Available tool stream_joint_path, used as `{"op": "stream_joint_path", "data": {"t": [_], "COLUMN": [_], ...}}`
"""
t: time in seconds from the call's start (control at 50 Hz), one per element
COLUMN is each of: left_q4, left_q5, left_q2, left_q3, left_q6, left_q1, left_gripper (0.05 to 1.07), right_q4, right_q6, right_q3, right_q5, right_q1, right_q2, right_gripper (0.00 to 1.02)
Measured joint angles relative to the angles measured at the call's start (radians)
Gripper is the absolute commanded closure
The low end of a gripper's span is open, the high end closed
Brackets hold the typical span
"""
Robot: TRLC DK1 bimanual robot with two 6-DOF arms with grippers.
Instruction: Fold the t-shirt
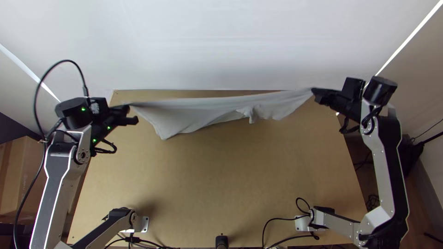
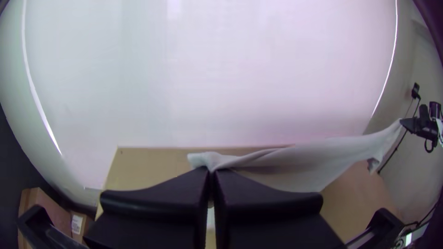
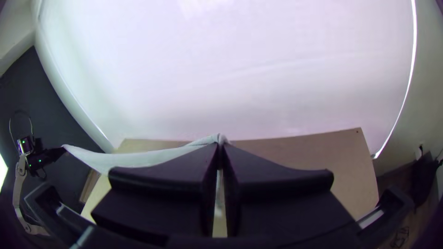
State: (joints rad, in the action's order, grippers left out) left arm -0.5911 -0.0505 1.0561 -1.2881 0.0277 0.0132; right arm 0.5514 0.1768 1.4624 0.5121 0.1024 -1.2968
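From where I stand, the t-shirt (image 1: 198, 115) is strung between the two arms like washing on a line, over the far part of the wooden table (image 1: 212, 189). The left gripper (image 2: 211, 171) has its two black fingers pressed together on one end of the cloth, with a small white tuft poking out past the tips; the right gripper (image 3: 220, 145) is pinched just as tight on the other end. The top edge runs nearly straight from one to the other, sagging a touch, and the rest hangs below it in an uneven drape, longer towards the left gripper, with a little bunched knot of fabric nearer the right one. Whether that lower edge brushes the wood, I can't tell. I'd call this the stretching-out step, ahead of any proper fold — the shirt isn't laid down yet. What it wants next, to my mind, is for both arms to lower together and draw towards their bases, keeping the top edge taut, so the fabric lands flat — let one side slacken and that bunch could set into a crease.
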Motion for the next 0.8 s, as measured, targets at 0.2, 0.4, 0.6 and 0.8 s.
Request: {"op": "stream_joint_path", "data": {"t": [0.2, 0.4, 0.6, 0.8], "left_q4": [0.121, 0.192, 0.215, 0.22], "left_q5": [0.029, 0.068, 0.09, 0.098], "left_q2": [0.071, 0.185, 0.224, 0.13], "left_q3": [-0.143, -0.306, -0.43, -0.49], "left_q6": [0.006, 0.006, 0.006, 0.006], "left_q1": [0.0, 0.0, -0.001, -0.001], "left_gripper": [1.05, 1.05, 1.05, 1.05], "right_q4": [-0.086, -0.136, -0.186, -0.246], "right_q6": [0.067, 0.082, 0.105, 0.131], "right_q3": [0.217, 0.379, 0.446, 0.404], "right_q5": [-0.109, -0.184, -0.206, -0.21], "right_q1": [-0.021, -0.044, -0.048, -0.039], "right_q2": [-0.12, -0.197, -0.157, 0.054], "right_gripper": [1.0, 1.0, 1.0, 1.0]}}
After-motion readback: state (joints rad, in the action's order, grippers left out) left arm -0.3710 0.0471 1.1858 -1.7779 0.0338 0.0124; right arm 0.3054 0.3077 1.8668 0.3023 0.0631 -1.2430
